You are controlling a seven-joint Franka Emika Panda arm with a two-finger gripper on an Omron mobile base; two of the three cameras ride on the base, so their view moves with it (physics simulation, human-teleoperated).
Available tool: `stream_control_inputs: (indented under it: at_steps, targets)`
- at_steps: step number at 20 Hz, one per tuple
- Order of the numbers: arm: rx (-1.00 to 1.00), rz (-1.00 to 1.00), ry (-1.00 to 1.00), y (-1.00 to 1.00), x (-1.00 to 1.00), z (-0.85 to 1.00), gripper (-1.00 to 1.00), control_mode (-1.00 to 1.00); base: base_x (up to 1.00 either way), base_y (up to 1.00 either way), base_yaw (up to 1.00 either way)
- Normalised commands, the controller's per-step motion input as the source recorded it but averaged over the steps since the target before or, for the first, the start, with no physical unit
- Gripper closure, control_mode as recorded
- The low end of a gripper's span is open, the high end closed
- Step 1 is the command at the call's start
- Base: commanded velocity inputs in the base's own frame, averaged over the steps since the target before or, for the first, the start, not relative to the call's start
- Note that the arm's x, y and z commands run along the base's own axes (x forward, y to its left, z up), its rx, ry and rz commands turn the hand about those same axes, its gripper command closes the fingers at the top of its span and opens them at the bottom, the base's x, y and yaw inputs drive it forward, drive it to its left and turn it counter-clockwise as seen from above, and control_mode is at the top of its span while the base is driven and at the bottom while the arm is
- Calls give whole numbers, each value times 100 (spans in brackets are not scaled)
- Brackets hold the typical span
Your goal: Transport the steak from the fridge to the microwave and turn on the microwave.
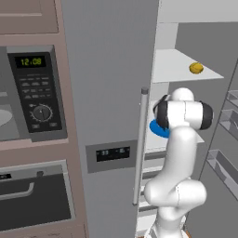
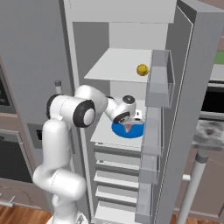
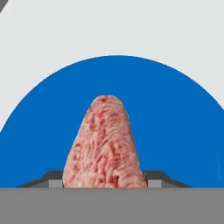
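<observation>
The fridge [image 2: 131,57] stands open, its grey door [image 1: 111,93] swung aside. On a middle white shelf lies a blue round plate [image 2: 127,131], also seen as a blue sliver [image 1: 157,130] behind my arm. The steak [image 3: 105,140], a pinkish-red slab with pale streaks, rests on the blue round plate [image 3: 175,122]. My gripper [image 3: 103,180] reaches down over the plate, and its two finger tips [image 3: 49,179] press against the steak's sides. From the right base view the gripper [image 2: 128,124] sits over the steak [image 2: 127,127]. The microwave [image 1: 35,93] is at the left, its green clock lit.
A small yellow round item [image 2: 142,70] lies on the shelf above. Door bins [image 2: 159,78] jut out to the right of the plate. The door's long silver handle [image 1: 141,148] hangs left of my arm. A dark oven [image 1: 32,195] sits under the microwave.
</observation>
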Motion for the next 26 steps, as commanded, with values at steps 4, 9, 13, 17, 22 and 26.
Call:
stream_control_inputs:
  at_steps: [4,9,13,17,22,26]
  targets:
    - [0,0,-3,10,-42,41,100,-100,0,0,0]
    - [0,0,0,12,-44,39,100,-100,0,0,0]
    - [0,0,0,10,-51,36,100,-100,0,0,0]
    - [0,0,0,11,-47,40,100,-100,0,0,0]
    - [0,0,0,10,-50,40,100,-100,0,0,0]
    - [0,0,0,12,-50,37,100,-100,0,0,0]
